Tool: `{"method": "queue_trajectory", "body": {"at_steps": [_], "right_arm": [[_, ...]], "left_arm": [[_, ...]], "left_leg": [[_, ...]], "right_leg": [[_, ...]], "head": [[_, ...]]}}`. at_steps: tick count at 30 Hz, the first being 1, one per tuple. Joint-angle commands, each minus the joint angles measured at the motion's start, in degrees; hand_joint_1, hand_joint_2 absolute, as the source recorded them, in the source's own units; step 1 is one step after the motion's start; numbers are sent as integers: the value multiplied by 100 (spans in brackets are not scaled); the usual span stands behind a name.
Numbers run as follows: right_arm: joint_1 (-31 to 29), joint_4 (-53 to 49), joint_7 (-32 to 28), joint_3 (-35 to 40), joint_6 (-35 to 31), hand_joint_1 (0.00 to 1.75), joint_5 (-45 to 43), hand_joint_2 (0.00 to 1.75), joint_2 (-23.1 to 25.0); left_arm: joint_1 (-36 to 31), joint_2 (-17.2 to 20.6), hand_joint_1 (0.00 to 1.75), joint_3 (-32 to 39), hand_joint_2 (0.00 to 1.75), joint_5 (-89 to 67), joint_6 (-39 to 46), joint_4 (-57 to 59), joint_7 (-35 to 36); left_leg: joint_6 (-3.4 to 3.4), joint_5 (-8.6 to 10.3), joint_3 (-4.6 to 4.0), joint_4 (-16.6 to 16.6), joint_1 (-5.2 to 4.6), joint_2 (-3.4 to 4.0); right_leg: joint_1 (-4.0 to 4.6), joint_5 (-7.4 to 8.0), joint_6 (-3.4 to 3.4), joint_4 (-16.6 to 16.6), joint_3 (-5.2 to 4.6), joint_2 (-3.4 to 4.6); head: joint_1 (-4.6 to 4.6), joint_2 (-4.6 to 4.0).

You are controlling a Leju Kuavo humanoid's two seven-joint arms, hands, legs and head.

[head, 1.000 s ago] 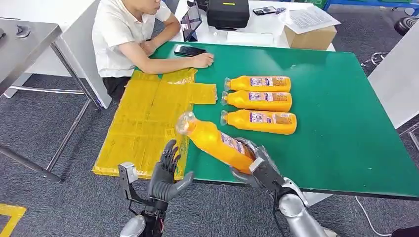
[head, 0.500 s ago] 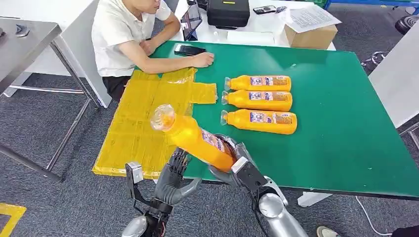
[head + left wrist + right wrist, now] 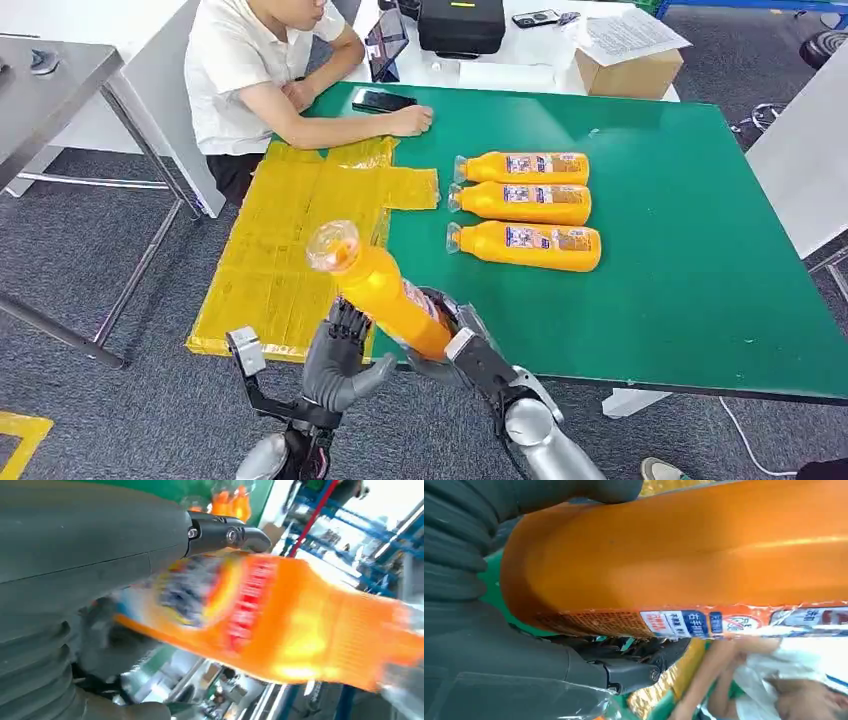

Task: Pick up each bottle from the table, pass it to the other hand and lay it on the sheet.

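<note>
An orange bottle with a clear cap hangs tilted over the table's near-left corner, cap pointing up and left. My right hand grips its lower end, and the body lies across that palm. My left hand is raised beside it with fingers spread, their tips close under the bottle's middle. Seen from the left wrist, the blurred bottle lies just beyond the left hand. The yellow sheet lies on the table's left side. Three more orange bottles lie in a row mid-table.
A person in a white shirt sits at the far left corner with a forearm on the green table, next to a phone. Behind stand a black case and a cardboard box. A grey table stands left.
My right hand has carried the bottle left, from over the table's front edge to my left hand, tipping it more upright. My left hand stays raised and open.
</note>
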Motion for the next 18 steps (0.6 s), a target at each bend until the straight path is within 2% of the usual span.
{"method": "queue_trajectory", "body": {"at_steps": [1,6,15,16,17,18], "right_arm": [[-61,626,14,704,-293,175,474,175,79],[-114,598,33,1032,-448,175,777,175,127],[-351,562,-42,1490,-737,175,944,175,158],[-342,502,-94,1460,-743,175,868,175,167],[-338,423,-153,1432,-664,175,729,175,171],[-321,347,-212,1366,-575,175,556,175,185]], "left_arm": [[-182,-171,0,501,175,105,420,-162,-34],[-327,-201,0,565,175,239,459,157,51],[-731,-63,0,71,175,29,282,1010,178],[-730,-74,44,60,175,79,143,1056,174],[-723,-61,175,14,175,259,-159,1088,269],[-712,-42,175,-21,175,267,-302,1086,239]], "left_leg": [[-15,-11,31,-4,11,3],[-9,-4,15,-5,6,2],[-8,-1,11,-5,3,-4],[-12,-3,20,-6,4,-7],[-8,-1,11,-4,3,-7],[-12,-4,21,-5,6,-9]], "right_leg": [[11,-9,-16,-5,30,6],[5,-3,-9,-5,16,4],[3,-2,-9,-5,12,-3],[4,-6,-13,-5,21,-5],[3,-4,-9,-4,12,-6],[5,-7,-13,-5,22,-7]], "head": [[-2,0],[0,0],[0,0],[0,0],[0,0],[-2,0]]}}
